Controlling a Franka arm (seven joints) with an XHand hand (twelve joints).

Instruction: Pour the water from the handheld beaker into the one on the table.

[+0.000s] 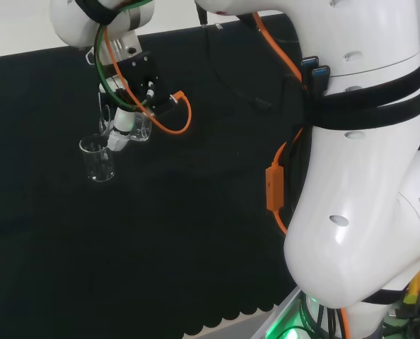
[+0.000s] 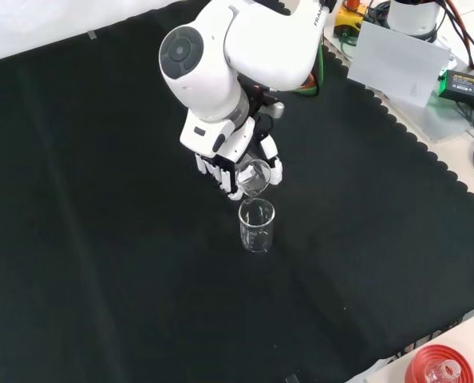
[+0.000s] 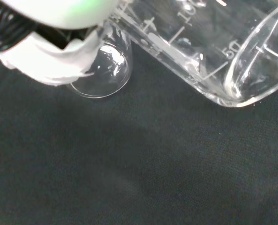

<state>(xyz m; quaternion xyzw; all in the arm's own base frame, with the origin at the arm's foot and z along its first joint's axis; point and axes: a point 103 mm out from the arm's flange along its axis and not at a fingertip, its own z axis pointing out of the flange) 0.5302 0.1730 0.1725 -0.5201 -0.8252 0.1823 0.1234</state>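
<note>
Head cam: behind and above the arm base, looks over the white arm links at the black cloth; mid distance. Front cam: opposite side, higher, looks down on the cloth, approx a quarter turn off the head cam. Both share the hand, the tilted beaker it holds and the standing beaker. Wrist cam: v. close, looks past the hand onto cloth and glass.

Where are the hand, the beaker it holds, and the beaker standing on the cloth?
hand [image 2: 221,166], front view, on its black and white fingers.
held beaker [image 2: 254,177], front view, on its tilted glass wall.
standing beaker [image 2: 257,229], front view, on its side wall below the rim.
</note>
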